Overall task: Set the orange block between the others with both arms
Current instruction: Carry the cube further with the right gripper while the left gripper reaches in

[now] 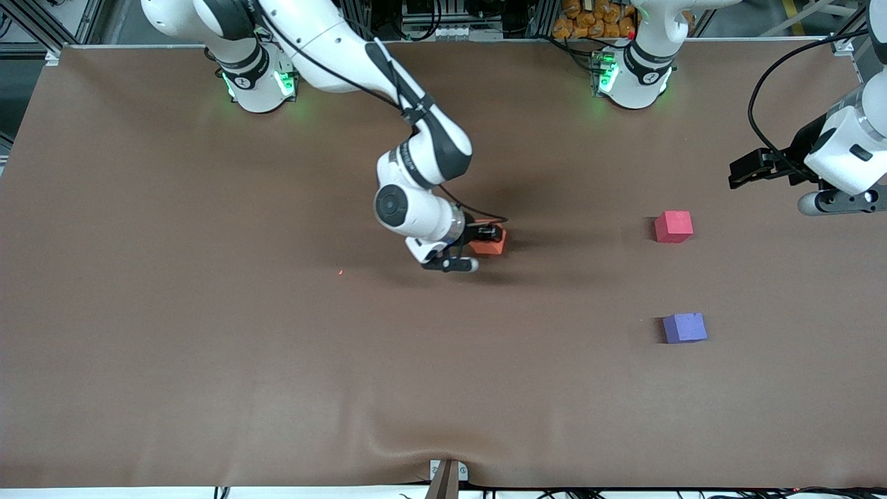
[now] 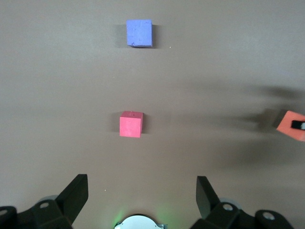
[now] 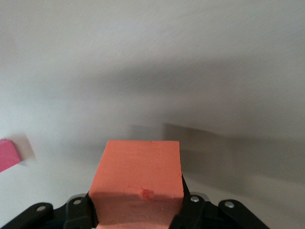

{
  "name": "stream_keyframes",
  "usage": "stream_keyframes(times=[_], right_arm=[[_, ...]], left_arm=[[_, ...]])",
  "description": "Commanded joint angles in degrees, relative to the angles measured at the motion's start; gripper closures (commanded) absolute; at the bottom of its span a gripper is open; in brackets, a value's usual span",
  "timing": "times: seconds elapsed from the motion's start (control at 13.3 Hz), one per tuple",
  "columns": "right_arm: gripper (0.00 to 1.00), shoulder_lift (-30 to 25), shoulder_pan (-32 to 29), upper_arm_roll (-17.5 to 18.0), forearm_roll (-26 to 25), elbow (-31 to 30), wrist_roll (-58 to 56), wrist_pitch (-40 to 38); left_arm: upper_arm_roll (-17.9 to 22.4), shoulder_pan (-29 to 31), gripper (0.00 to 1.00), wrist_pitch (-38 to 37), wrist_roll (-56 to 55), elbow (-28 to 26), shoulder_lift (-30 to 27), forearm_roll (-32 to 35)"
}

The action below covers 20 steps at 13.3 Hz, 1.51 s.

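Note:
The orange block (image 1: 490,243) is near the middle of the table, with my right gripper (image 1: 487,234) shut on it. In the right wrist view the block (image 3: 139,176) fills the space between the black fingers (image 3: 81,214). I cannot tell whether it touches the table. The pinkish-red cube (image 1: 673,226) and the purple-blue cube (image 1: 684,327) sit apart toward the left arm's end, the purple-blue one nearer the front camera. My left gripper (image 1: 745,170) hangs open and empty above that end of the table. Its wrist view shows the pinkish-red cube (image 2: 130,124), the purple-blue cube (image 2: 139,33) and the orange block (image 2: 291,125).
The brown table cover (image 1: 208,346) spreads wide around the cubes. A tiny orange speck (image 1: 340,272) lies toward the right arm's end. A small bracket (image 1: 447,477) sits at the table's front edge.

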Motion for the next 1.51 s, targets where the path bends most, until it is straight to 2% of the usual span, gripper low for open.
stream_keyframes(times=[0.0, 0.23, 0.53, 0.68, 0.83, 1.21, 1.43], right_arm=[[0.37, 1.91, 0.80, -1.40, 3.66, 3.27, -0.16, -0.45], [0.33, 2.26, 1.41, -1.49, 3.76, 3.36, -0.25, -0.10], [0.10, 3.14, 2.82, -1.49, 3.76, 3.45, -0.42, 1.93], [0.04, 3.15, 2.65, -1.41, 3.76, 3.45, -0.60, 1.93], [0.00, 2.80, 1.42, -1.40, 3.67, 3.45, -0.77, 1.31], [0.00, -0.45, -2.97, -1.32, 0.96, 1.96, -3.48, 0.44], [0.00, -4.93, -7.53, -1.05, -3.43, -0.42, -5.08, -7.88]], left_arm=[[-0.39, -0.50, 0.00, 1.65, 1.23, 0.02, 1.81, -1.08], [-2.41, -2.60, 0.00, 4.37, -0.17, 0.36, 3.83, -0.91], [-2.42, -6.82, 0.00, 11.75, -0.52, 0.54, 9.80, -0.73], [-2.51, -7.53, 0.00, 15.00, -3.76, 0.54, 12.09, -0.64], [-2.51, -9.54, 0.00, 17.29, -5.79, 0.54, 13.76, -0.82], [-2.51, -15.43, 0.00, 20.29, -13.60, 0.37, 18.16, -0.56], [-2.42, -19.30, 0.00, 21.52, -22.20, 0.02, 20.27, -0.21]])
